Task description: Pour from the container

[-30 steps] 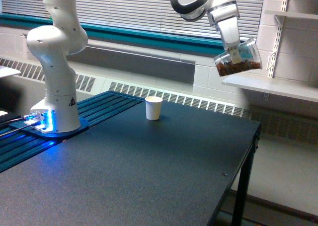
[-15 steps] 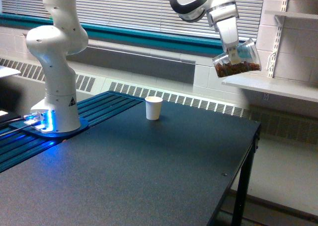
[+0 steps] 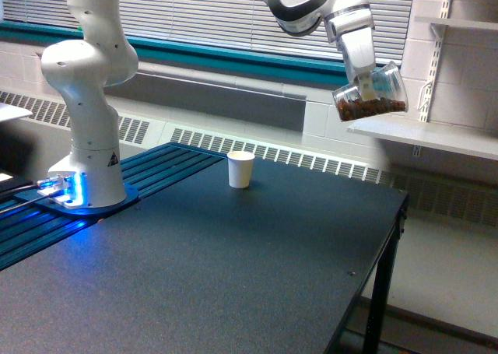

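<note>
Single oblique view across table (image 3: 233,276)

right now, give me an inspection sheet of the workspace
surface: dark matte rectangular table, bare apart from one cup.
job's things: small clear plastic container with brown bits inside, held tilted high at the exterior view's right, far from the small white paper cup standing upright on the table.
clutter: nothing seen.
claw: claw shut on the container's rim.
cables: dark cables at the blue-lit robot base.
surroundings: window blinds, white wall shelf.
</note>
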Robot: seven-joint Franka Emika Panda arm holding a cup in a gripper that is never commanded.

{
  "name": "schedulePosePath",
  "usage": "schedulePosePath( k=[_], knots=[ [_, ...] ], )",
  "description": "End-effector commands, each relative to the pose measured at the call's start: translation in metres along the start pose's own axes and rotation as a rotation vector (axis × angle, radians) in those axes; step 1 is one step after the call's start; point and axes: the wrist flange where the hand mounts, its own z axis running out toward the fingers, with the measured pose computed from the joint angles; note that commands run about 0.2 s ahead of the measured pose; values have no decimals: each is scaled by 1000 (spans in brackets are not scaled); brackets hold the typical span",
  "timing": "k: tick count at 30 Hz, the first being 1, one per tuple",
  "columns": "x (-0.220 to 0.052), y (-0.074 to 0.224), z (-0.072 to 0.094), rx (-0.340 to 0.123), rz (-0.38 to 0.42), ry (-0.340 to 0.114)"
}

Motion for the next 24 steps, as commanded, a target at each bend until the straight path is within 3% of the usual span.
schedulePosePath(
  k=[1,13,24],
  knots=[
    [-10,-18,-8,3,-22,11],
    [-37,-34,-17,1,-46,21],
    [-77,-39,-21,-6,-33,7]
  ],
)
